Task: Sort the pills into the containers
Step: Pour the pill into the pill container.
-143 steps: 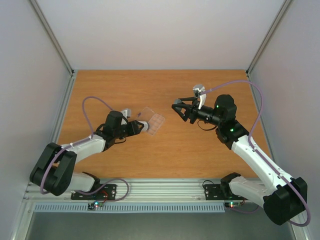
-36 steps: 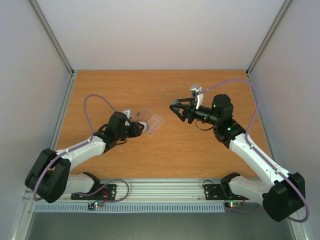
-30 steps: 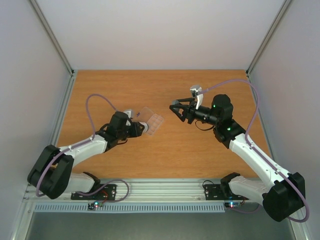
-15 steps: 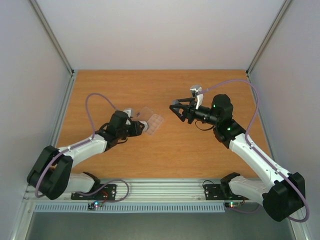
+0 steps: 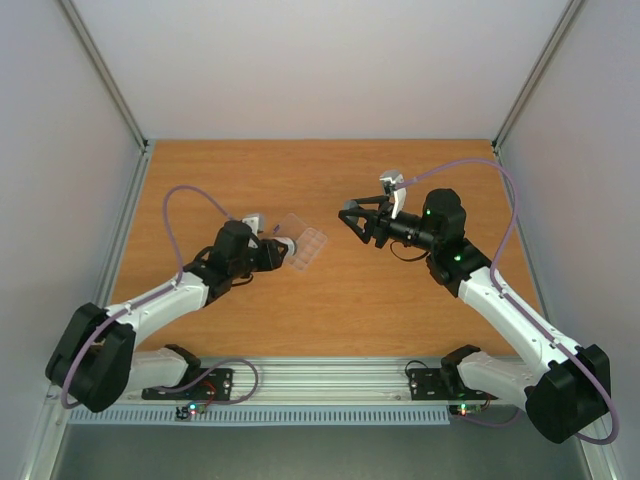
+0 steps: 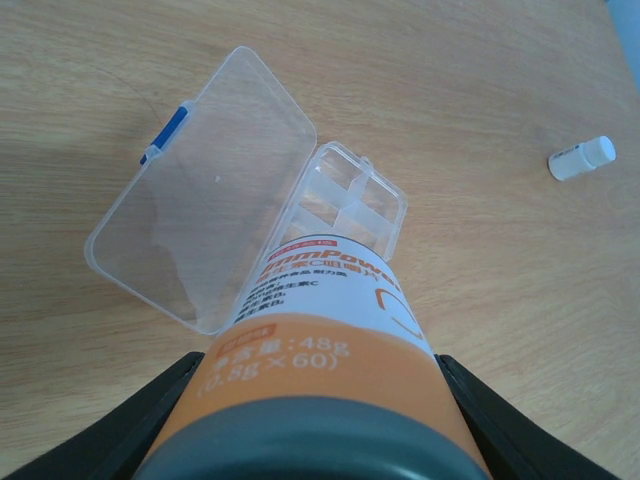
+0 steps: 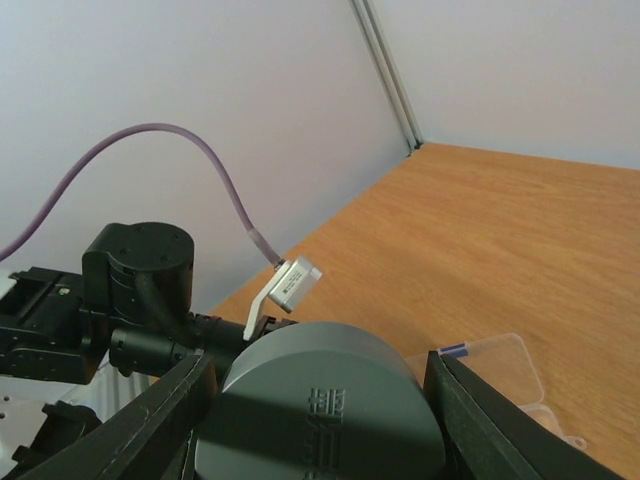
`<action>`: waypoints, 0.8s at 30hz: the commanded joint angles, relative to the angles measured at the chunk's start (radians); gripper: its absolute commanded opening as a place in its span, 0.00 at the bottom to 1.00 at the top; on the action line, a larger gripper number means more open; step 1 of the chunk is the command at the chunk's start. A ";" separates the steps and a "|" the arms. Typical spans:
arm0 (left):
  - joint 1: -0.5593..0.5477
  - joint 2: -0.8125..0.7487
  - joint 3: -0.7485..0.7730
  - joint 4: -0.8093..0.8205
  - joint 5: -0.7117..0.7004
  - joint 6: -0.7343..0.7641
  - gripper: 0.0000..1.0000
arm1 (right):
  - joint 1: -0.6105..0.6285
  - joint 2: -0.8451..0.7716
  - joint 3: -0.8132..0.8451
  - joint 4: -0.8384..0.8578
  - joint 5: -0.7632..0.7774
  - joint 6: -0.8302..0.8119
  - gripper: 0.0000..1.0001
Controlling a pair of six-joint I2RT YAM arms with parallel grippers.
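L jaws grip orange bottle (image 6: 330, 310) over open pill box (image 6: 350, 198), R jaws grip grey cap (image 7: 320, 410)

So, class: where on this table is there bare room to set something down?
Free: the table strip along the far edge, and the near patch bordered by the left arm, the right arm and the pill box. Crowded: mid-table, where the left tool holds a bottle over the box, facing the right tool and its cap.
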 commanded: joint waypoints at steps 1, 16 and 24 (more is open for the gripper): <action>-0.004 0.019 -0.004 0.012 -0.025 0.012 0.00 | 0.009 -0.017 -0.002 0.034 -0.003 0.004 0.20; -0.060 0.069 0.027 0.010 -0.115 0.014 0.00 | 0.011 -0.018 0.000 0.028 -0.004 -0.002 0.20; -0.060 0.014 0.012 0.032 -0.126 -0.002 0.00 | 0.010 -0.013 -0.001 0.034 -0.006 0.000 0.20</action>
